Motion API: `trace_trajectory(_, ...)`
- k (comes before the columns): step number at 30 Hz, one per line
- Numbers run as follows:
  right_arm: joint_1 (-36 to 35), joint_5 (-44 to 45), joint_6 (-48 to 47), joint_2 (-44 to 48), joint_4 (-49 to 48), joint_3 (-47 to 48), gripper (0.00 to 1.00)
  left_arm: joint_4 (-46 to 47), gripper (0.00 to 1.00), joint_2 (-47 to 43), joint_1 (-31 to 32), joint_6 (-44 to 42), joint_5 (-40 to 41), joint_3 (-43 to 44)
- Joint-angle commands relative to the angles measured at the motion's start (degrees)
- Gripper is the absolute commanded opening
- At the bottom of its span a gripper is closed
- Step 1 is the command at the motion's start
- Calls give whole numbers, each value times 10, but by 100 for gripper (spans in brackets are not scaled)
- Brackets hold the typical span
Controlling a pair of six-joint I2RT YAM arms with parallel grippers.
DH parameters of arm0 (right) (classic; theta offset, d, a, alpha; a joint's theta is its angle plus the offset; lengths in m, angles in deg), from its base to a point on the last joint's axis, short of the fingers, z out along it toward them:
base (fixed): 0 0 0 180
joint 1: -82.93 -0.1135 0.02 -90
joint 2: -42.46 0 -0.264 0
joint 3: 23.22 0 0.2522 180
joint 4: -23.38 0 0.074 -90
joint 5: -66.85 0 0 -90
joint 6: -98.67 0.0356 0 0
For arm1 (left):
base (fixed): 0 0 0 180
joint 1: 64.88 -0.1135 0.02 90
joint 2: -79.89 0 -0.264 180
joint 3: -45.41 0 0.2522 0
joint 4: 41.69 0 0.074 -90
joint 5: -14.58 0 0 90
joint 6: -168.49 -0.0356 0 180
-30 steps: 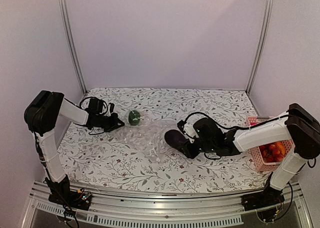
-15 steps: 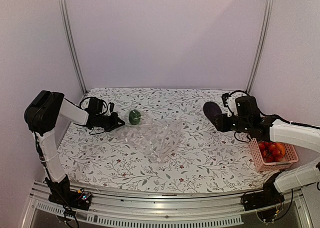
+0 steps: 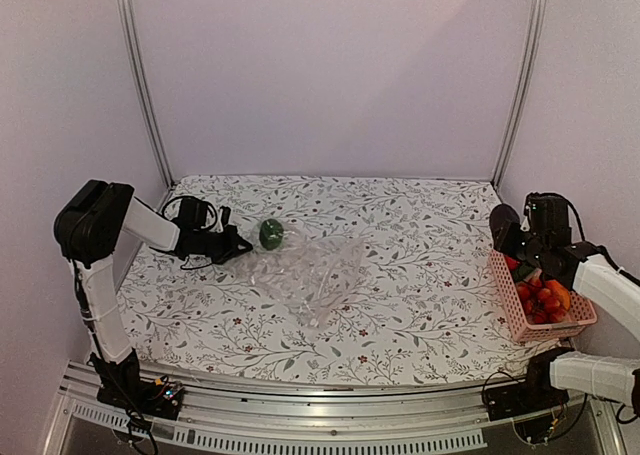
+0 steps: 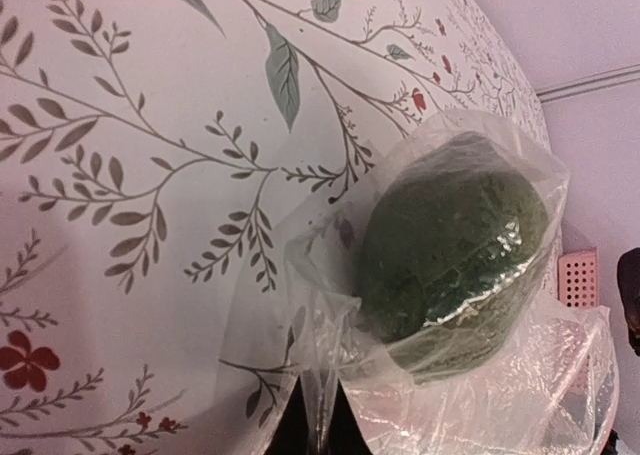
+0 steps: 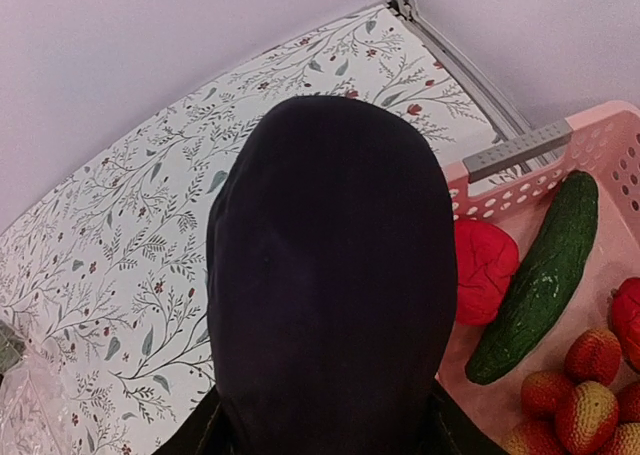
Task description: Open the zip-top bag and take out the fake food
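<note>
The left gripper [image 3: 228,245] reaches low over the flowered table [image 3: 420,205] at the left end of the zip-top bag [image 3: 315,270]. In the left wrist view its dark fingers sit close together at the bottom edge with plastic bunched around them, so it appears pinched on the bag's film. Just beyond those fingers a round dark green piece [image 4: 450,255] of fake food lies inside the bag, wrapped in the clear plastic at the bag's far left corner. The rest of the bag lies crumpled on the table, well apart from the right arm.

The right gripper [image 3: 515,237] is clamped on a dark purple piece [image 3: 502,223], which fills most of the right wrist view. It hangs at the far left corner of the pink basket [image 3: 508,300]. In the basket lie a cucumber [image 5: 540,275], a red piece [image 5: 485,270] and strawberry-like pieces [image 5: 590,355].
</note>
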Motion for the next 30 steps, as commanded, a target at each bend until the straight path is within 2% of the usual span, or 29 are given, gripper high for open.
trace_trajectory(1, 30, 48, 65, 1, 36, -12, 27, 9, 0, 15, -5, 3, -7, 9)
trace_trajectory(7, 84, 72, 116, 6, 64, -20, 30, 13, 0, 20, -5, 6, -10, 12)
trace_trajectory(8, 116, 68, 124, 3, 67, -20, 31, 14, 0, 21, -5, 7, -11, 13)
trace_trajectory(12, 162, 56, 147, -22, 76, -24, 27, 16, 0, 22, -5, 8, -14, 13)
trace_trajectory(15, 181, 55, 163, -36, 79, -28, 29, 17, 0, 22, -5, 9, -15, 11)
trace_trajectory(18, 193, 49, 161, -49, 79, -26, 43, 16, 0, 21, -5, 9, -15, 10)
trace_trajectory(26, 195, 32, 139, -49, 77, -10, 98, 17, 0, 18, -5, 12, -12, 6)
trace_trajectory(30, 195, -15, 106, -46, 49, -10, 99, 32, 0, 0, -4, 15, -5, -13)
